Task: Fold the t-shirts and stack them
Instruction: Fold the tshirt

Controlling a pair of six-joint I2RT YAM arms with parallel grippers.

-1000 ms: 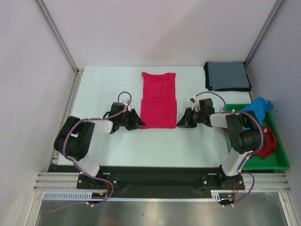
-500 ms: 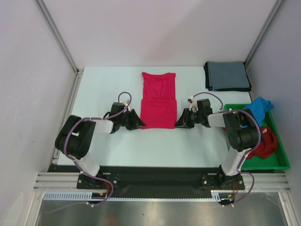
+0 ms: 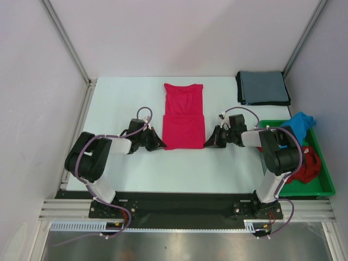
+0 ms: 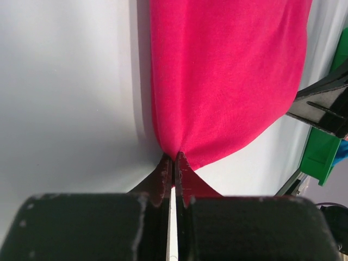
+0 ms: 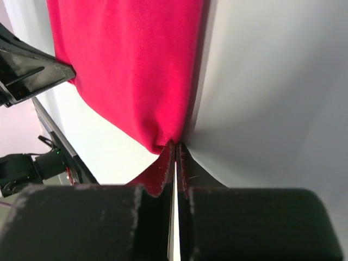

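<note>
Item one: bright pink-red soft cloth t-shirt (image 3: 184, 109), lying flat in the middle of the white worktop (image 3: 119, 103) as a narrow lengthwise strip, neck end far, hem end near, with a cross line about halfway along; the sleeves appear to be turned in already. Left pincer (image 4: 174, 161) is pressed together on its near left corner; right pincer (image 5: 175, 148) is pressed together on its near right corner (both wrist views show red cloth nipped between the fingertips, low at the worktop). Item two: grey-blue cloth t-shirt (image 3: 263, 88), folded to a flat rectangle at the far right corner of the worktop, well apart from the arms; judged finished, and the likely base of the stack. Item three: bright blue cloth t-shirt (image 3: 300, 122), crumpled at the far end of the green plastic tray (image 3: 326, 187), partly over its rim. Item four: darker red cloth t-shirt (image 3: 309, 166), crumpled in the same tray, partly hidden behind the right arm. Progress, as judged: one of four folded; one part-folded, its end-to-end fold and stacking outstanding; two not begun.
</note>
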